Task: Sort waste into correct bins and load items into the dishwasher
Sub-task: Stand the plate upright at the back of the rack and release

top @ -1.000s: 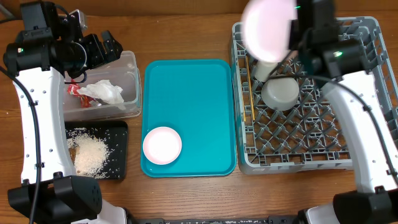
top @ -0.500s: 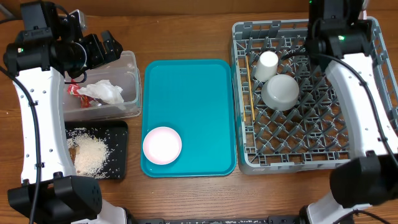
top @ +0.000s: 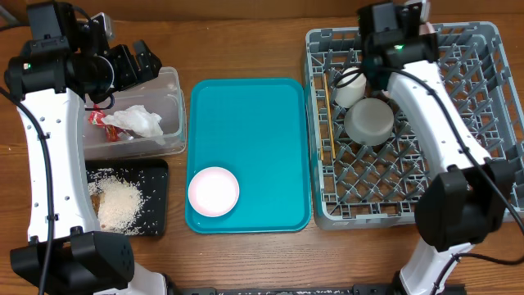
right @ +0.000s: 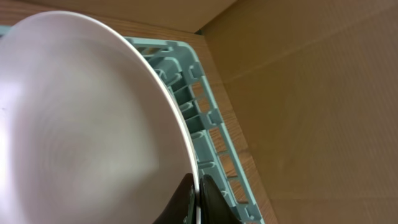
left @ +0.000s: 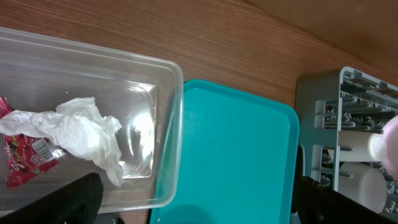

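**Plate (right: 81,124) turned edge-on over the middle of the rack's far side; not yet slotted.**
The right gripper (right: 199,200) pinches the plate's rim (fingers closed tight on it). A second ago the plate lay face-up to the overhead camera above the rack's far edge. Now the wrist has rolled and shifted left, above the cup (top: 350,86) and bowl (top: 369,121), and the plate barely shows from overhead. My judgement: it is being stood upright for the pegs. The left gripper (top: 135,61) is unchanged, spread wide and empty over the tub (top: 176,115), which holds the tissue (top: 135,121) and wrapper (top: 97,117). The small bowl (top: 214,191) on the teal tray (top: 250,123) has not moved, so it is still to load.
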`<state>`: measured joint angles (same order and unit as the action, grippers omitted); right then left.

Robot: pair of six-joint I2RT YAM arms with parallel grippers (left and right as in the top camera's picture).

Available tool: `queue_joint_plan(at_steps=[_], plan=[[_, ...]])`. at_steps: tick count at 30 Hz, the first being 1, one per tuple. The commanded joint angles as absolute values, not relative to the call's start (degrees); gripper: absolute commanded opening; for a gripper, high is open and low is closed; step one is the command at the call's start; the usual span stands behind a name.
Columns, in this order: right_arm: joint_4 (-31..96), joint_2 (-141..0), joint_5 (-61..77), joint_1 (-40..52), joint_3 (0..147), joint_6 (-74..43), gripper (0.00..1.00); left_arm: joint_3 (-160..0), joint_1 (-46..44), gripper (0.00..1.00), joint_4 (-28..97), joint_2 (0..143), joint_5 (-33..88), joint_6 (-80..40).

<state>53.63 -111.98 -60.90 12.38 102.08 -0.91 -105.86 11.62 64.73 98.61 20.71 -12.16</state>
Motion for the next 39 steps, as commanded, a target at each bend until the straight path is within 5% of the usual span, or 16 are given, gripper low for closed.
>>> queue_joint_plan(at_steps=[1, 28, 35, 39], plan=[[53.4, -113.1, -62.6, 13.5, 102.7, -1.0, 0.04, -106.9, 11.6, 1.0, 64.5, 98.7, 20.1, -13.3], [49.9, -114.1, -55.0, 14.2, 102.6, -0.4, 0.05, -106.9, 11.6, 1.0, 64.5, 98.7, 20.1, -13.3], [50.2, -114.1, -53.2, 14.2, 102.6, -0.4, 0.21, -106.9, 11.6, 1.0, 64.5, 98.7, 20.1, -13.3], [50.2, -114.1, -53.2, 14.2, 102.6, -0.4, 0.46, -106.9, 11.6, 1.0, 64.5, 98.7, 20.1, -13.3]])
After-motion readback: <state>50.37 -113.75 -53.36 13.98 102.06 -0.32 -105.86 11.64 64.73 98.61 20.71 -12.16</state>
